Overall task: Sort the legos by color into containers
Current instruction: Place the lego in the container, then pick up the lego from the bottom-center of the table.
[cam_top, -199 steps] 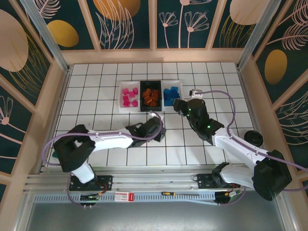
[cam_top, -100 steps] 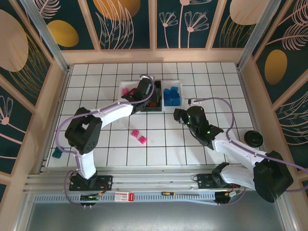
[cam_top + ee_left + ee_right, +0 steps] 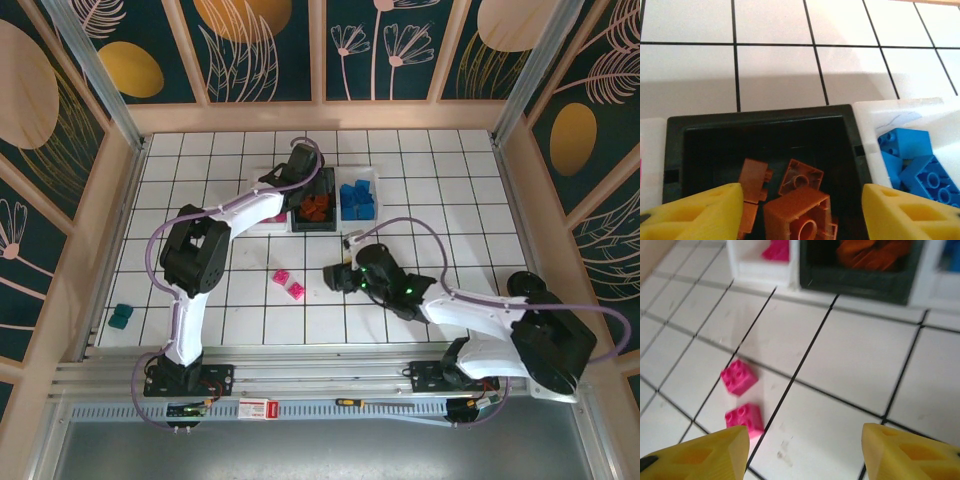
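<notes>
Shifted down and left from beside the blue bin 1 second ago: right gripper (image 3: pixel 340 277) (image 3: pixel 805 440), yellow fingers (image 3: pixel 700 452) spread, nothing between them. Hangs near 2 loose pink legos (image 3: pixel 297 291) (image 3: pixel 739 376) lying on the white tile floor (image 3: pixel 450 200), close together but not touching. Up from the near tiles since then: left gripper (image 3: pixel 310 190) (image 3: pixel 802 200), now over the black container (image 3: pixel 313 228) (image 3: pixel 760 114), jaws wide and released, gripping nothing. Looks down at a slant on orange legos (image 3: pixel 316 208) (image 3: pixel 797 210) heaped inside it. Right of that, touching it: right white container (image 3: pixel 365 178) (image 3: pixel 875 112) with blue legos (image 3: pixel 356 200) (image 3: pixel 912 160). On the other side: left white container (image 3: pixel 765 272) with more pink legos (image 3: pixel 777 250), partly behind the left arm (image 3: pixel 240 212). Further out: small teal thing (image 3: pixel 120 317), alone near the left wall.
</notes>
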Tool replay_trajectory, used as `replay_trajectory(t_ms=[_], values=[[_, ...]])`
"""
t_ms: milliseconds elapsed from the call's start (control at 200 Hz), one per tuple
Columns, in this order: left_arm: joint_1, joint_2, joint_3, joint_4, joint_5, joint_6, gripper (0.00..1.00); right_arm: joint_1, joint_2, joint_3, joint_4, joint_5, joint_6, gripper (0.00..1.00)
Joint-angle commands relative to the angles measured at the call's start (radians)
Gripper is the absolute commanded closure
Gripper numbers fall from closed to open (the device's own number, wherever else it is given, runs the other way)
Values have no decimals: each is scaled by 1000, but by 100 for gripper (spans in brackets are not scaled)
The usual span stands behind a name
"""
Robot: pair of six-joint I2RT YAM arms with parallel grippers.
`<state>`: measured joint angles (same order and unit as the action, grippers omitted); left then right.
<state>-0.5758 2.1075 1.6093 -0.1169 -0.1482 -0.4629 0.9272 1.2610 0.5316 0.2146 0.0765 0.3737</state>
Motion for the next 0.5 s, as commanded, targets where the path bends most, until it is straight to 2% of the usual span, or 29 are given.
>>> replay_trajectory(t_ms=[0, 190, 320, 495], values=[[1, -89, -1, -4, 52, -4, 30, 37, 89, 67, 48, -16, -54, 39], [-1, -316, -128, 52, 76, -5, 16, 104, 235, 145, 77, -19, -69, 38], [-1, -516, -275, 97, 84, -18, 2, 145, 325, 193, 83, -12, -81, 38], [-3, -763, -522, 138, 65, -63, 1, 172, 423, 250, 73, 12, -91, 36]])
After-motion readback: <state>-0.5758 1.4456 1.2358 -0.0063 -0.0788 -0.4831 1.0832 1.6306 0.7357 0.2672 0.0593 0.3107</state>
